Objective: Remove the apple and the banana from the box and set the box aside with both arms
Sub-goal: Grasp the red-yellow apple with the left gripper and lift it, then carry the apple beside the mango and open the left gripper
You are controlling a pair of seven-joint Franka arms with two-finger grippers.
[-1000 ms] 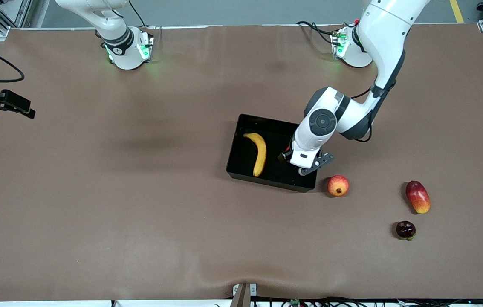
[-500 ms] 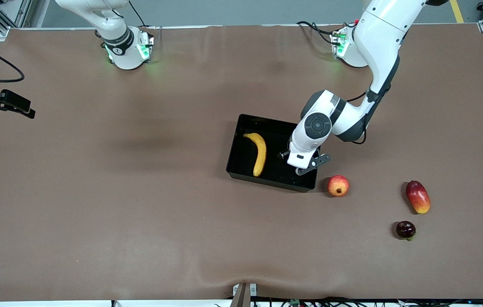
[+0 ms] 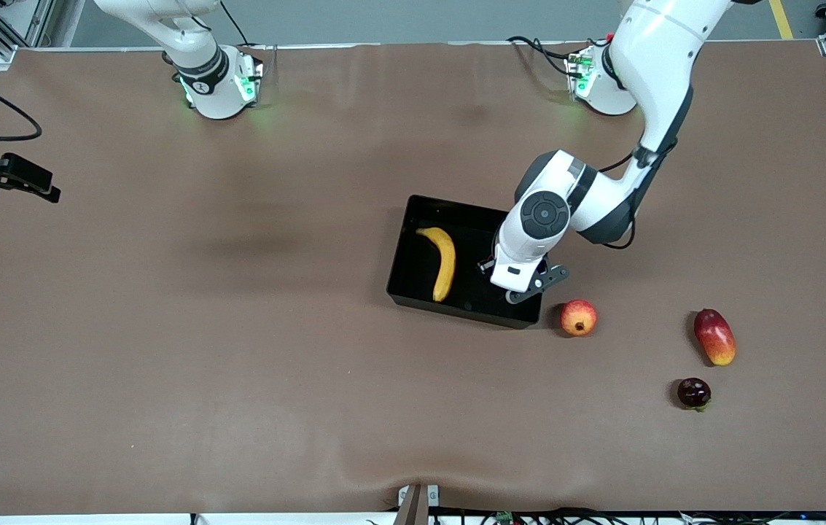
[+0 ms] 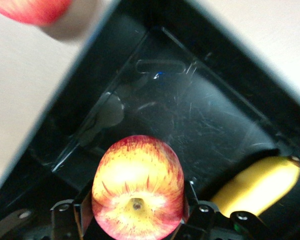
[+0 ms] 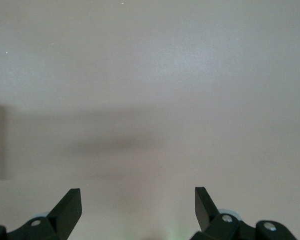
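Observation:
The black box (image 3: 413, 297) sits mid-table with the yellow banana (image 3: 444, 262) lying in it. My left gripper (image 3: 524, 283) hangs over the box's end toward the left arm's side. It is shut on the red apple with yellow streaks (image 4: 137, 195), held just above the box floor (image 4: 190, 100). The wrist hides the apple in the front view. The banana's end (image 4: 257, 187) shows beside the apple in the left wrist view. My right gripper (image 5: 138, 200) is open and empty over bare table, and the right arm waits.
A round orange-red fruit with a crown tip (image 3: 578, 318) lies just outside the box's corner and shows in the left wrist view (image 4: 32, 7). A red-yellow mango (image 3: 714, 336) and a small dark fruit (image 3: 694, 393) lie toward the left arm's end.
My left gripper has shifted slightly over the box, toward the banana, and has just closed on the apple. The right arm has not moved.

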